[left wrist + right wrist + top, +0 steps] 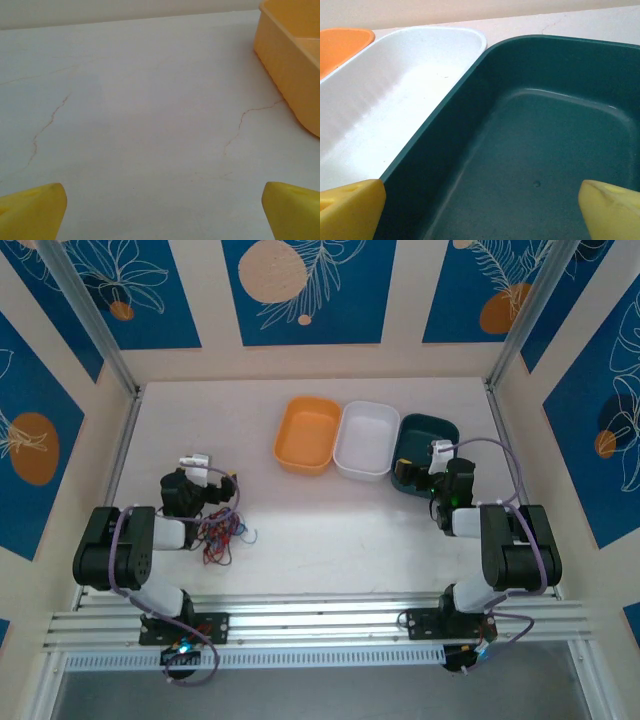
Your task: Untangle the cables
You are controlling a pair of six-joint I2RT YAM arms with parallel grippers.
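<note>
The cables [220, 531] lie as a small knot of red, blue and dark wires on the white table, at the near left. My left gripper [228, 486] hovers just beyond the knot and points away from it. In the left wrist view this gripper [162, 210] is open, its yellow fingertips [35, 210] wide apart over bare table. My right gripper [415, 472] sits at the near edge of the dark green bin [430, 430]. In the right wrist view it [482, 210] is open over the bin's empty floor [545, 160].
Three empty bins stand side by side at the back middle: an orange bin [308, 434], a white bin [367, 439] and the green one. The orange bin's wall [290, 65] is to the left gripper's front right. Walls enclose the table.
</note>
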